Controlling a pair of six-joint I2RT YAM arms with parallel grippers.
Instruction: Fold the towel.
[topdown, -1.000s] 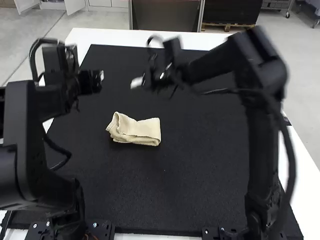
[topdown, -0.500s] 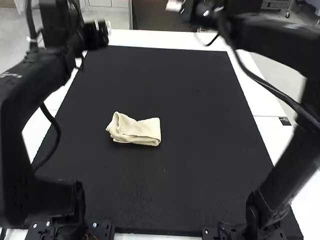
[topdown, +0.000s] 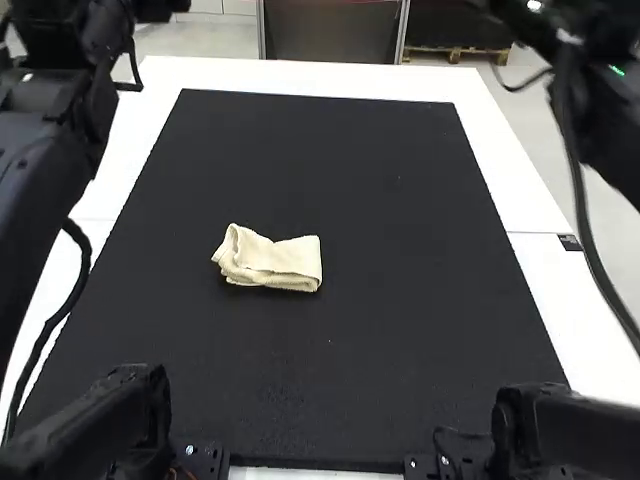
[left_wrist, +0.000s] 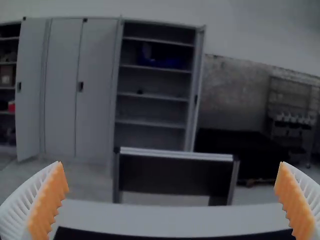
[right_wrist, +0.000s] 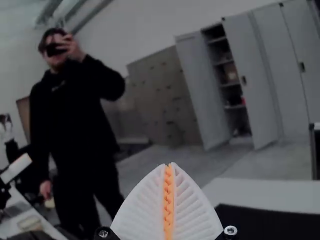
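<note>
The folded towel (topdown: 268, 262) lies well apart from the jaws.

The place looked like a robotics lab or workshop: robot arms (topdown: 45, 150) stood at a plain white table (topdown: 300, 78) with a black mat (topdown: 400, 250), near tall grey cabinets (left_wrist: 97, 100), shelves (left_wrist: 150, 123) and a bare grey floor (right_wrist: 190, 162).

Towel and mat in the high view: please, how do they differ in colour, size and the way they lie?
Colour: the towel is cream, while the mat is black.
Size: the towel is small as it lies, whereas the mat is many times larger.
Lie: the towel is folded into a compact bundle, uneven at its left end; the mat is spread flat beneath it.
Shared: towel and mat are each of one plain colour.
</note>
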